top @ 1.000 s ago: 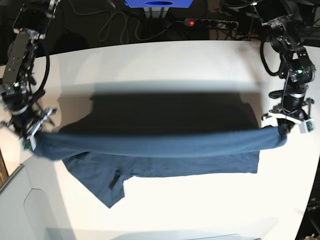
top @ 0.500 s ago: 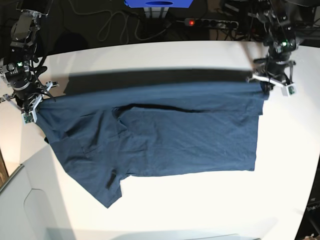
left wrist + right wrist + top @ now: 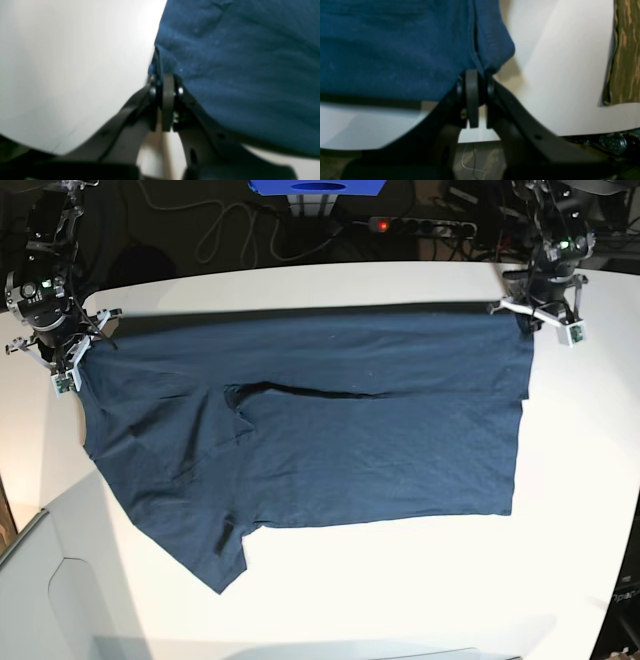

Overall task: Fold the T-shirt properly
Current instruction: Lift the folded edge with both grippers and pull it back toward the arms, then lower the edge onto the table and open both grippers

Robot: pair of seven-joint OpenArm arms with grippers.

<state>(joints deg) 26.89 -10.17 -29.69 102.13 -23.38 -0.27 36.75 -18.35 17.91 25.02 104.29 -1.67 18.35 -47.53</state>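
Note:
The dark navy T-shirt (image 3: 330,430) lies spread across the white table (image 3: 400,580), with a sleeve pointing to the front left. My left gripper (image 3: 527,325) is shut on the shirt's far right corner. In the left wrist view the gripper (image 3: 163,78) pinches the cloth edge (image 3: 237,62). My right gripper (image 3: 72,360) is shut on the far left corner. In the right wrist view the gripper (image 3: 475,73) pinches the hem (image 3: 395,50). The far edge is stretched taut between them, close to the table's back edge.
A power strip with a red light (image 3: 420,225), cables (image 3: 225,230) and a blue object (image 3: 318,188) lie beyond the table's back edge. A lighter panel (image 3: 60,600) sits at the front left corner. Brown wood grain (image 3: 622,50) shows past the table's edge.
Both grippers have moved toward the table's back edge, carrying the shirt's gripped edge. The shirt, first draped in a fold between them, now lies opened out with its far edge still held up.

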